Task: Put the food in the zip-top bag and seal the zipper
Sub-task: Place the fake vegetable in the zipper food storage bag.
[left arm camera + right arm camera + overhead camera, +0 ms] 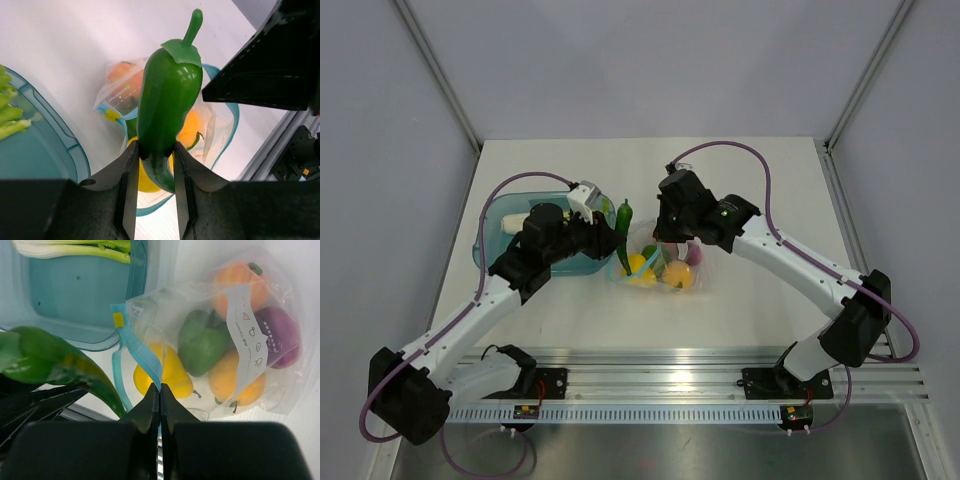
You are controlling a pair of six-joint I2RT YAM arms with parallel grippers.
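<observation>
Pepper (pixel 167 95) clamped in the left jaws points tip-first at the mouth of the bag (pixel 240 340), its zipper (pixel 142 352) pinched by the right jaws.

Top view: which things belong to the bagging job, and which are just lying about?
Job: green pepper in the left jaws; clear bag, its blue zipper in the right jaws; bagged fruit; green stalks; teal tray.
Lying about: metal rail.

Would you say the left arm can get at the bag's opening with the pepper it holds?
Probably yes. The left gripper, shut on the green pepper, hangs just over the zip-top bag, and the right gripper pinches the zipper, so the mouth gapes; nothing seems to lie between.
</observation>
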